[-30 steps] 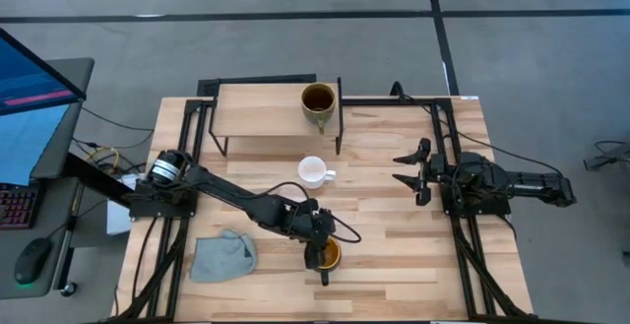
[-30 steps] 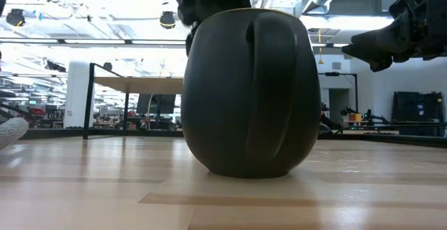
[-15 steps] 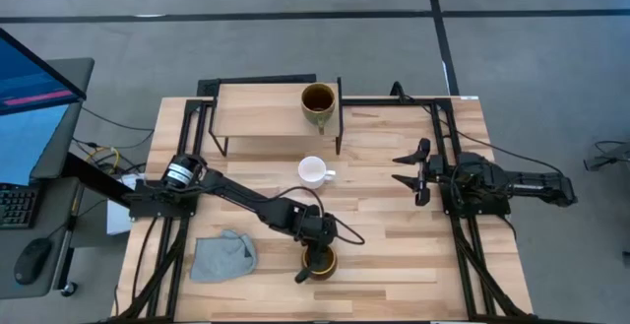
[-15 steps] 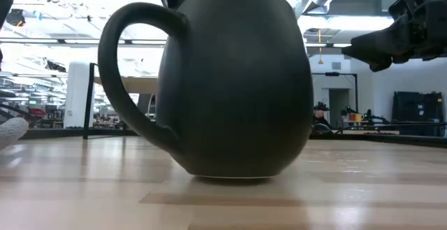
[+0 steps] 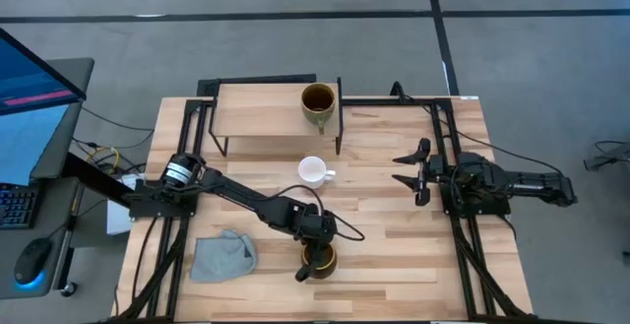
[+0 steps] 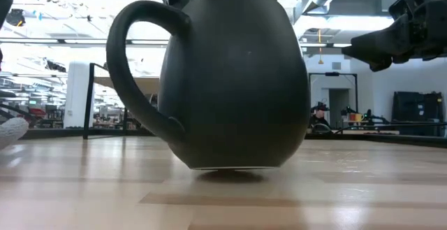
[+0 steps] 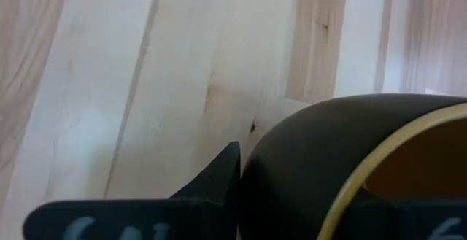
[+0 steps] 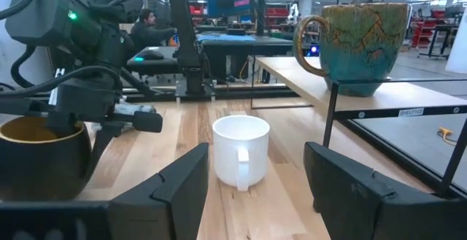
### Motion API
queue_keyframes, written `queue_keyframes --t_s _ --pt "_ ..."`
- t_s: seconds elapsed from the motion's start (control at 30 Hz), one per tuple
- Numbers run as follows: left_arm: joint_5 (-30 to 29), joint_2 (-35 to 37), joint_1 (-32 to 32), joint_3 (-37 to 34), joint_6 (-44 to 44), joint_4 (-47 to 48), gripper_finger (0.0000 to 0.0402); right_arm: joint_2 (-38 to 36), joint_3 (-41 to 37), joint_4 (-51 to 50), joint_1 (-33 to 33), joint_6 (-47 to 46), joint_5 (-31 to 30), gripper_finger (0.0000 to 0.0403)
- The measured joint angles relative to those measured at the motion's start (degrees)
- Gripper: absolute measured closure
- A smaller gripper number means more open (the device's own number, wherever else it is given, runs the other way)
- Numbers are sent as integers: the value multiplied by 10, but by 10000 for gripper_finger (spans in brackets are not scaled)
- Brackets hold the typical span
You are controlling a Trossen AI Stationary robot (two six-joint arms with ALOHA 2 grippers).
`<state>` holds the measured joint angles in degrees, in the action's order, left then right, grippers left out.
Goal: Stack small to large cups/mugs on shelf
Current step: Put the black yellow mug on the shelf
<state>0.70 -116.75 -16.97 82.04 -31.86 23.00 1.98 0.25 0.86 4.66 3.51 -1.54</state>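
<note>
Just above the pale-plank worktop (image 5: 394, 255) hangs the dark mug (image 6: 234, 76) near its front edge, the left gripper (image 5: 313, 255) pinching its rim, one finger inside; glazed, rigid, probably heavy and slippery, while the right gripper (image 5: 406, 167) waits wide open.

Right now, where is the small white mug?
In the high view, the white mug stands on the tabletop near the middle, just in front of the shelf.
</note>
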Motion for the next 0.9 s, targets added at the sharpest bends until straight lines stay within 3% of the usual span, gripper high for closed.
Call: queue_keyframes --t_s 0.47,0.73,0.9 --pt "-33 2 -2 6 -54 4 345 0 0 0 0 0 0 158" --pt "-51 2 -9 64 -1 44 388 0 0 0 0 0 0 158" --pt "-64 3 -10 91 8 83 390 0 0 0 0 0 0 158"
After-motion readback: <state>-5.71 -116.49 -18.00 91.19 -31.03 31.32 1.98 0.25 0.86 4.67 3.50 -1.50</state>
